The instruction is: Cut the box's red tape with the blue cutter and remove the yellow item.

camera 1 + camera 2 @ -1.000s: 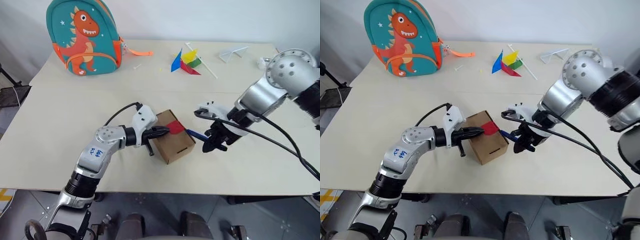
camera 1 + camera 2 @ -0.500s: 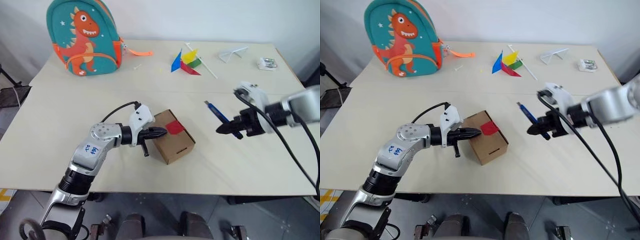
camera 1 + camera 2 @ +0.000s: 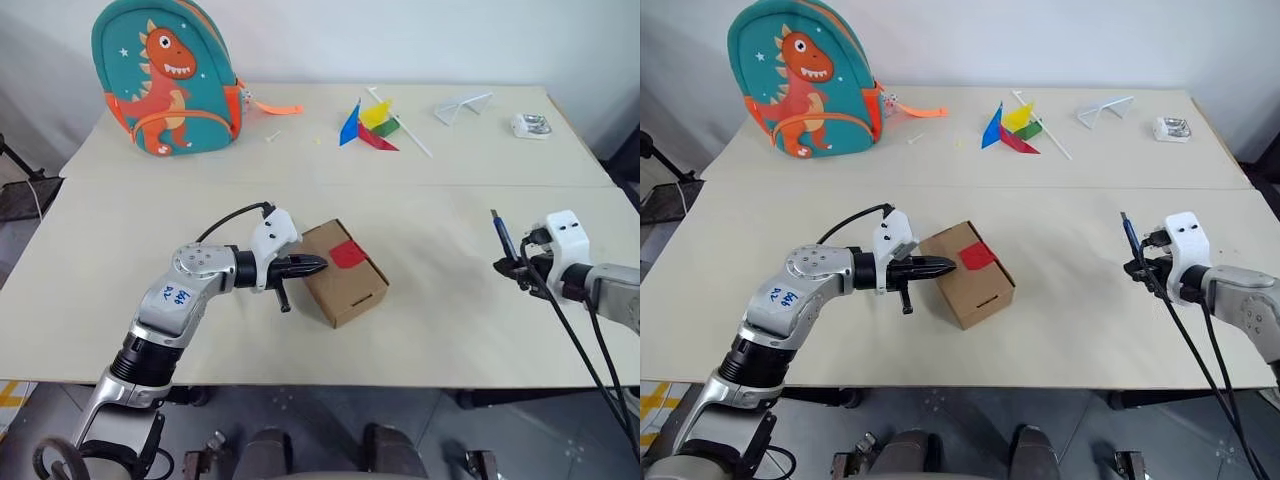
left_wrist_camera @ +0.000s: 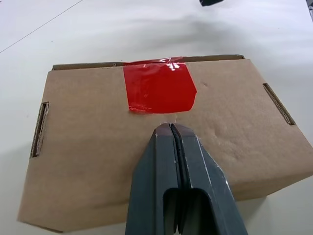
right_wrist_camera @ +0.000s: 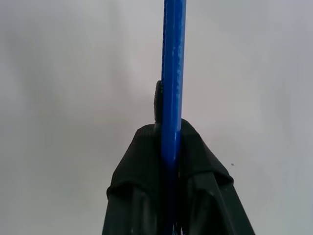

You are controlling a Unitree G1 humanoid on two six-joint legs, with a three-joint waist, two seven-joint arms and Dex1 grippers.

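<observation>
- The box is sitting near the front middle of the table, turned at an angle, with its flaps closed.
- The red tape is sticking across the top flap and over its far edge, looking unbroken.
- The left gripper is pressing its tip on the box top just short of the tape, fingers squeezed together on nothing.
- The right gripper is hovering over bare table, well right of the box, pinching the cutter between its fingers.
- The cutter is sticking out past the fingertips, slanting up and away from the robot.
- A backpack is standing at the far left corner, and a pinwheel is lying at the far middle.
</observation>
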